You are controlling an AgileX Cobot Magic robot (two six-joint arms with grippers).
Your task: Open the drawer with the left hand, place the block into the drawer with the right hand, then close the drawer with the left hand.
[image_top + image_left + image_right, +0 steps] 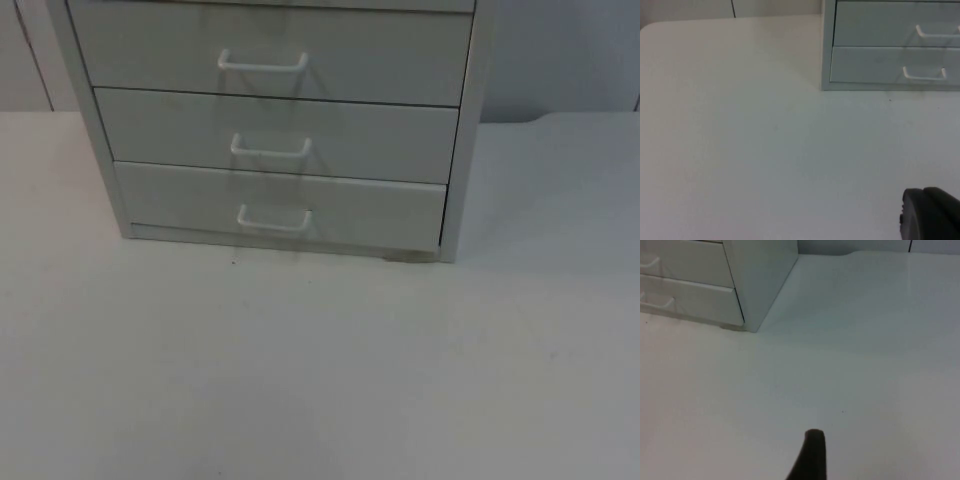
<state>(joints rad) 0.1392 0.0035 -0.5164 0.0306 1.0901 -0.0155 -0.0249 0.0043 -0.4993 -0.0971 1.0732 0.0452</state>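
The left tool (930, 215) hangs over bare worktop (320, 380) well short of the cabinet (275, 120), off its left corner; the right tool (810, 455) hangs likewise off its right corner. The left is shut, whether the right is released or clenched cannot be told, and both seem to be waiting. No block lies on the worktop in front of the cabinet.

The bottom drawer (280, 205) sits fully shut, flush in the pale grey cabinet, under two more shut drawers. Its white bar handle (274, 218) is the likely place to take hold: stiff, thin, smooth, perhaps slippery. The drawer looks light and should slide straight out.
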